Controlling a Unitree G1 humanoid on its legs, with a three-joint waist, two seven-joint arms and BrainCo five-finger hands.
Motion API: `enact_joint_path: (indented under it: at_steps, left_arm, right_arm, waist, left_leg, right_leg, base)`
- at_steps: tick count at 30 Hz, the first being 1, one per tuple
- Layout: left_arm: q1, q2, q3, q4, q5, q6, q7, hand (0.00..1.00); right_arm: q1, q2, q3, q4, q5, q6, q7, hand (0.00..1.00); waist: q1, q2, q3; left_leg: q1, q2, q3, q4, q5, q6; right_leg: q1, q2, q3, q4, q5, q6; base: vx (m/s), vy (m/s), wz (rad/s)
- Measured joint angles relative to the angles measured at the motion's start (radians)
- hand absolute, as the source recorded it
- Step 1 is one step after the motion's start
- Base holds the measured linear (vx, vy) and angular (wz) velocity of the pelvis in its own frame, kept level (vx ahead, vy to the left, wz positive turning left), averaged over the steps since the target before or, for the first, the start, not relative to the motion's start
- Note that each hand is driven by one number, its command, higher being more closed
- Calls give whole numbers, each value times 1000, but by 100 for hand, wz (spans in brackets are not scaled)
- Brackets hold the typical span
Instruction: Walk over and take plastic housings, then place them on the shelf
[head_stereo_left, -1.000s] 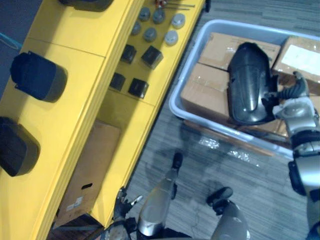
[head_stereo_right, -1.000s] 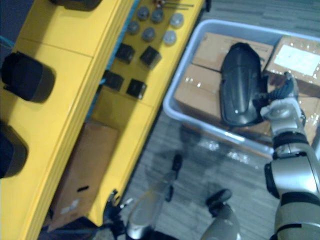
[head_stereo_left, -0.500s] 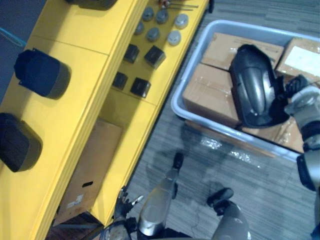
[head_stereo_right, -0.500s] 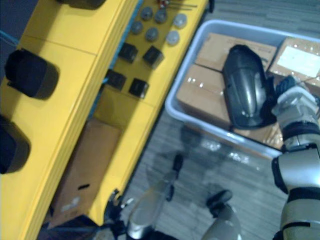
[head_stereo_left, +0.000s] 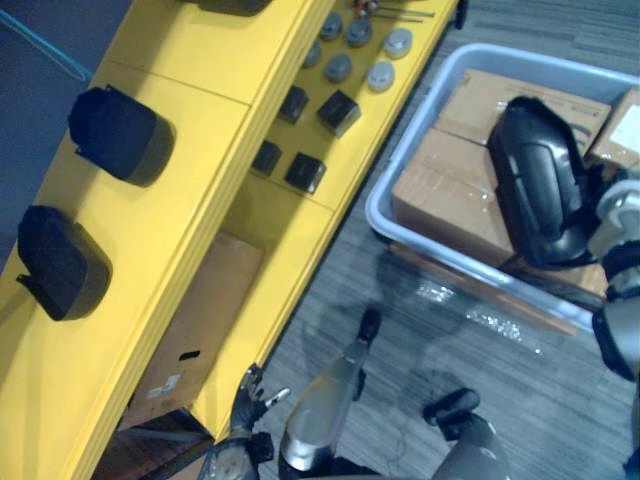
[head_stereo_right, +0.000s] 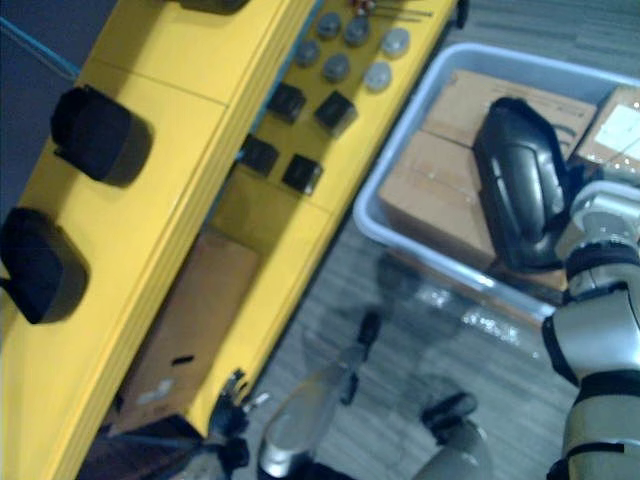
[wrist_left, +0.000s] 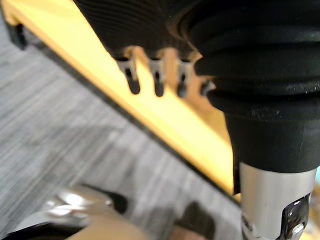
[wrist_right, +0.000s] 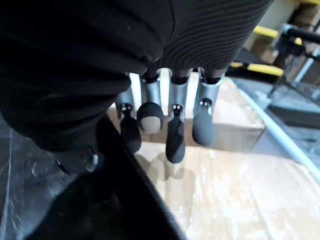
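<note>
The right robot hand (head_stereo_left: 620, 207) sat at the far right of the head views, pressed up against the 4 o'clock flank of the black plastic housing (head_stereo_left: 540, 180), which lay on the cardboard boxes (head_stereo_left: 450, 190) inside the grey bin (head_stereo_left: 400, 215). Its own wrist view showed the fingers (wrist_right: 175, 135) hanging fairly straight and a little apart just past the housing's dark rim, above the taped cardboard and not wrapped round anything. The thumb was lost against the black shell, so it may or may not have been bearing on the near side. From that hand the housing lay toward 9 to 10 o'clock, and its long axis ran from about 11 o'clock down to 5 o'clock, so the hand met it low on one long side rather than at an end. The left robot hand (head_stereo_left: 240, 455) hung relaxed and holding nothing at 6 o'clock, by the foot of the yellow shelf (head_stereo_left: 200, 200), well apart from the bin. The right was plainly the nearer hand for the pick. The shelf lay toward 9 o'clock from the bin, and three stored housings (head_stereo_left: 120, 135) already rested on its top level. My judgement is that the carry would have to swing leftward across the floor gap with the long axis kept clear of the bin wall.
</note>
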Motion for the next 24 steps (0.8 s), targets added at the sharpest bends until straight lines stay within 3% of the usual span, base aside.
enact_joint_path:
  at_steps: [4, 8, 9, 11, 12, 14, 18, 20, 24]
  left_arm:
    - [0, 0, -1, -48, -1, -10, 4, 0]
    - [-1, -1, -10, -120, -1, -38, 33, 0]
    - [-1, -1, -12, -126, -1, -38, 36, 0]
    - [-1, -1, -26, -164, -2, -39, 50, 0]
    - [-1, -1, -26, -171, -1, -38, 51, 0]
    - [-1, -2, -27, -188, -1, -36, 77, 0]
    - [-1, -2, -32, -189, -1, -28, 94, 0]
    - [-1, -2, -34, -186, -1, -29, 100, 0]
    - [-1, -2, -35, -144, -2, -33, 110, 0]
  right_arm:
    - [17, -3, 0, 9, 28, -56, -151, 100]
    - [23, -2, 1, 27, 86, -155, -291, 100]
    - [23, -2, 1, 27, 89, -163, -297, 100]
    - [16, -3, 1, 27, 93, -226, -308, 100]
    - [13, -3, 1, 27, 92, -239, -304, 0]
    - [0, -4, 15, 26, 92, -273, -276, 0]
    - [-6, -4, 64, 26, 113, -282, -228, 0]
    - [-7, -4, 72, 24, 124, -272, -225, 0]
    - [-9, -3, 81, 12, 193, -200, -267, 0]
  waist:
    - [1, 0, 0]
    - [1, 0, 0]
    - [1, 0, 0]
    - [0, -1, 1]
    - [0, -1, 1]
    - [-2, -1, 1]
    - [-2, -3, 2]
    - [0, -4, 3]
    - [1, -7, 5]
  left_leg:
    - [-12, 0, -3, 5, 0, 0]
    - [-12, 8, -1, 5, 0, 0]
    - [-12, 9, 0, 5, 0, 0]
    - [-12, 17, 4, 5, 0, 0]
    - [-12, 20, 5, 5, 0, 0]
    - [-12, 27, 8, 6, 0, 0]
    - [-13, 30, 15, 6, 0, 0]
    - [-15, 35, 17, 6, 0, -1]
    - [-18, 39, 30, 6, 0, -1]
  right_leg:
    - [-9, 0, -3, 1, 1, 0]
    - [-9, 12, 0, -6, 3, -1]
    - [-9, 13, 0, -7, 3, -2]
    - [-9, 24, 3, -16, 6, -5]
    - [-9, 28, 5, -20, 8, -6]
    - [-11, 35, 9, -24, 11, -9]
    - [-17, 41, 19, -27, 16, -11]
    - [-17, 47, 20, -36, 22, -12]
    - [-22, 51, 25, -43, 27, -14]
  base:
    - [-26, -13, 3]
    - [-19, -35, -2]
    - [-32, -50, -5]
    - [-38, -46, -8]
    - [-43, -44, -10]
    - [-46, -39, -9]
    - [-48, -24, -7]
    - [-50, -23, -6]
    - [-47, -18, -6]
